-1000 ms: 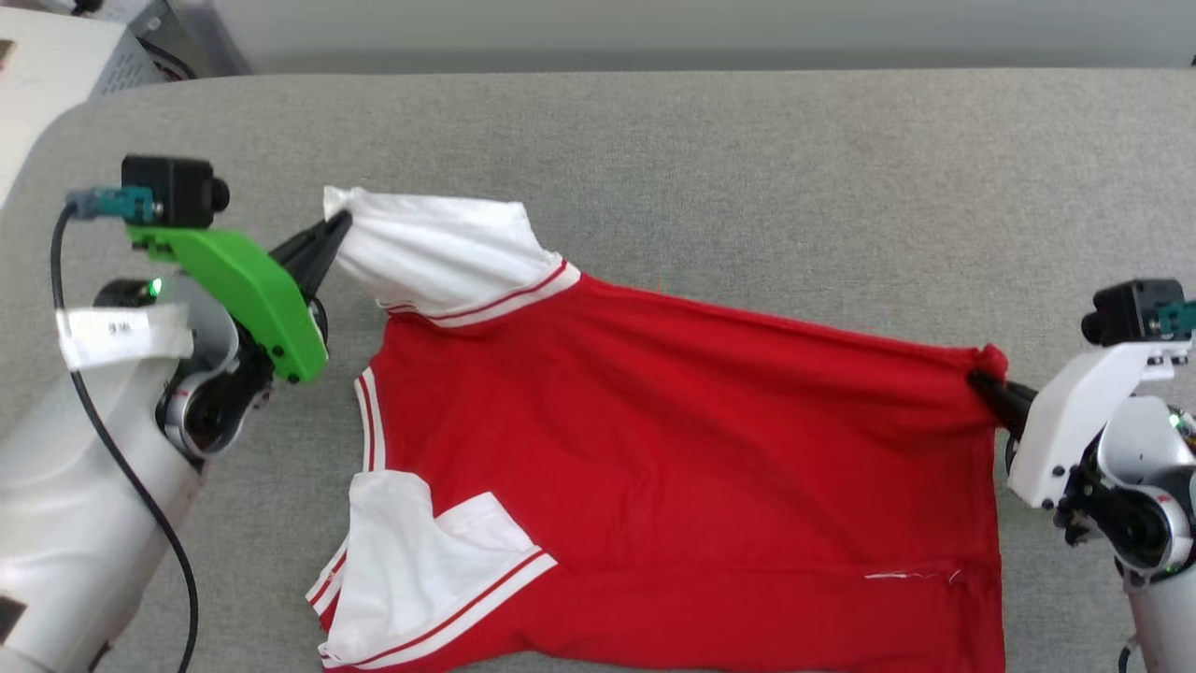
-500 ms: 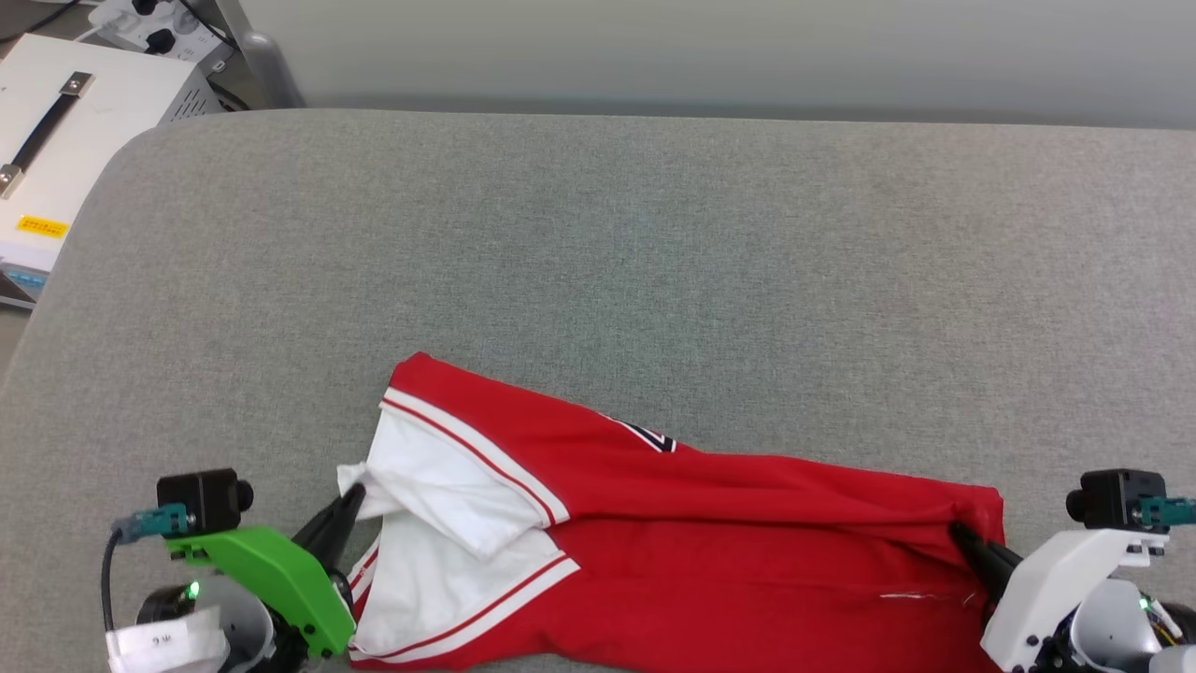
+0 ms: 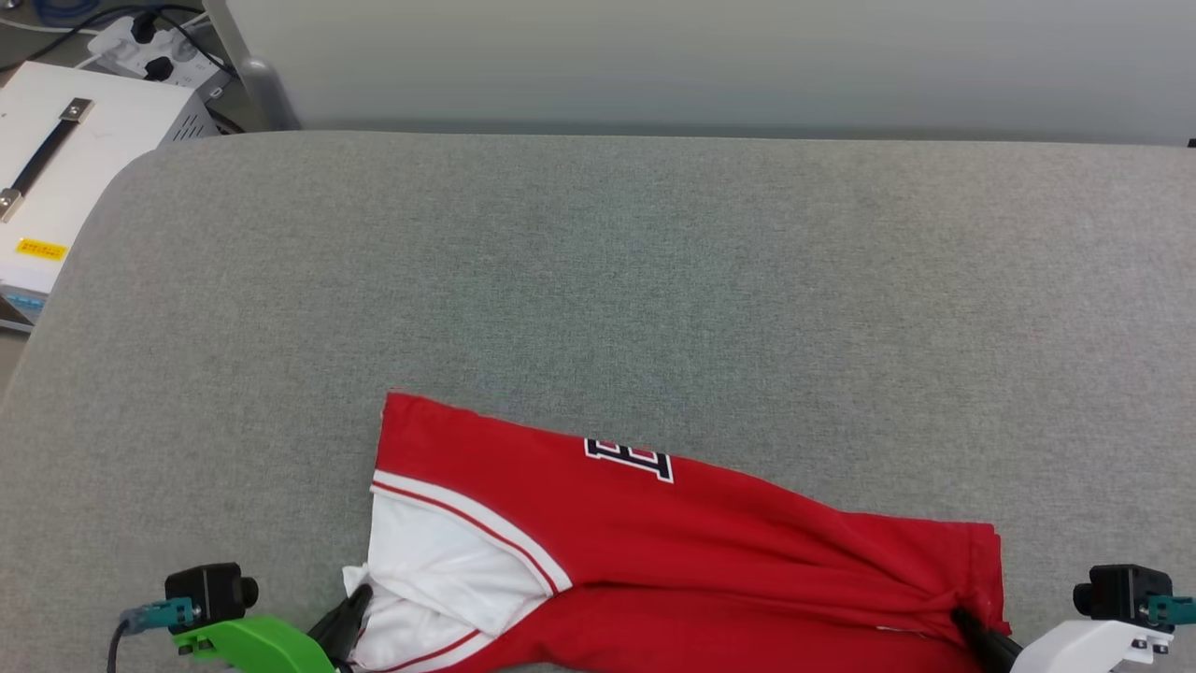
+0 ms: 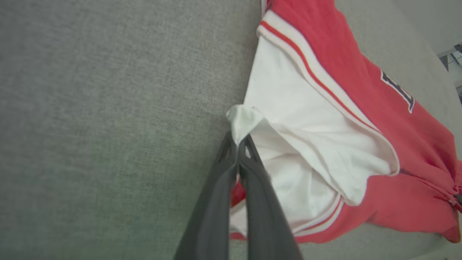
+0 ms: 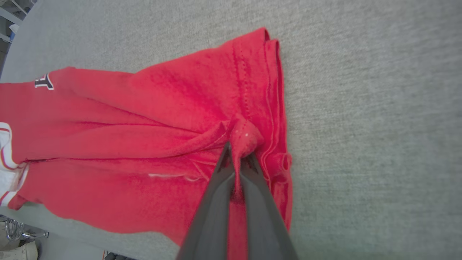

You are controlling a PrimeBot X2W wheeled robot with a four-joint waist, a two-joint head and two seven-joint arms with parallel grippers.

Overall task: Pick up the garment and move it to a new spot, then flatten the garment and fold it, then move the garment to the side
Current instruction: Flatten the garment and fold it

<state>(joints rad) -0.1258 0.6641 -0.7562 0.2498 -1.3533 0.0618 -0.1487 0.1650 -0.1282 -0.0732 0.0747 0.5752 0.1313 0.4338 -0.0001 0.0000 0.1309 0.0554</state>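
The garment [image 3: 673, 551], a red jersey with white lining and red-and-white striped trim, lies along the near edge of the grey table, folded lengthwise so a strip of black white-outlined lettering [image 3: 629, 458] shows on top. My left gripper [image 3: 350, 608] is shut on a white corner of the lining [image 4: 242, 119] at the jersey's left end. My right gripper [image 3: 967, 624] is shut on a bunched red corner [image 5: 243, 139] at the hem's right end. Both grippers sit low at the head view's bottom edge.
The grey fabric-covered table [image 3: 598, 280] stretches far beyond the jersey. A white box with a handle and yellow label [image 3: 56, 178] stands off the table's far left corner, next to a power strip [image 3: 149, 51] and a metal post. A pale wall runs behind.
The head camera has tilted up, showing more far table. Both grippers have drawn the held corners toward the near edge, turning the jersey over itself so its lettered side shows.
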